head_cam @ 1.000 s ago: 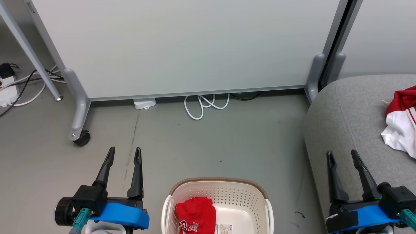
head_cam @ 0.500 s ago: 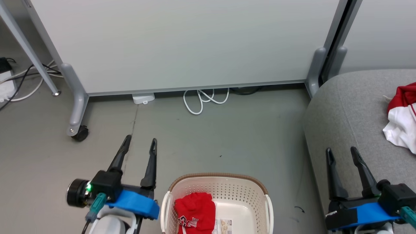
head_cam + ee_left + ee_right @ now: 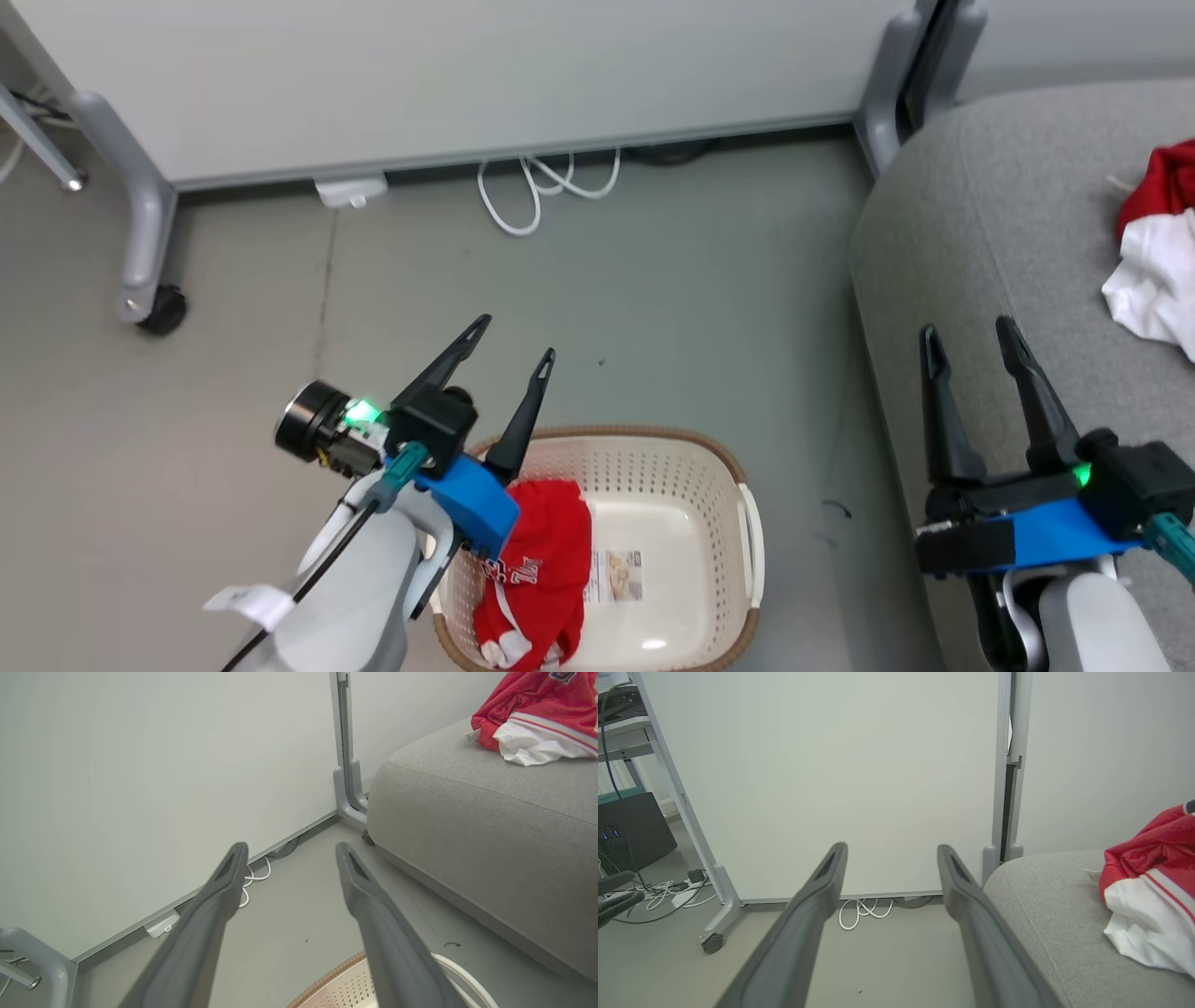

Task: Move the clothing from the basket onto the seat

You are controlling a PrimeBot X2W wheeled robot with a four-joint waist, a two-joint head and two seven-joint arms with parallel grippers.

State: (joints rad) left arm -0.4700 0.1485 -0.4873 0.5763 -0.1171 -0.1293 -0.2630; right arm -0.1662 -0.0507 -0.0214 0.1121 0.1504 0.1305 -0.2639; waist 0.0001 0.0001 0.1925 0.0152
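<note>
Head view: half is done, as the jersey [image 3: 1153, 266] is lying on the seat [image 3: 980, 215] at three o'clock. The plainer red garment [image 3: 546, 551] is sitting in the basket [image 3: 653, 464] at six o'clock. The left claw [image 3: 517, 337] is hovering released at the basket's rim, and the right claw [image 3: 964, 326] is gaping empty beside the seat.

Soft, even light, seemingly from overhead, keeps all three views bright, with no hard shadow anywhere. In the head view a small white glare sits low in the frame on the glossy bottom of the basket [image 3: 681, 541]. A thin dark shadow runs under the partition panel [image 3: 467, 75] along the top. In my wrist views the fingers [image 3: 201, 933] of my left gripper [image 3: 290, 845] and those of my right gripper [image 3: 892, 845] smear out of focus toward the bottom edge. At the right of the right wrist view the jersey [image 3: 1139, 924] has its white cloth nearly washed out. At far left there the panel's upright slants, pulled by the wide lens.
</note>
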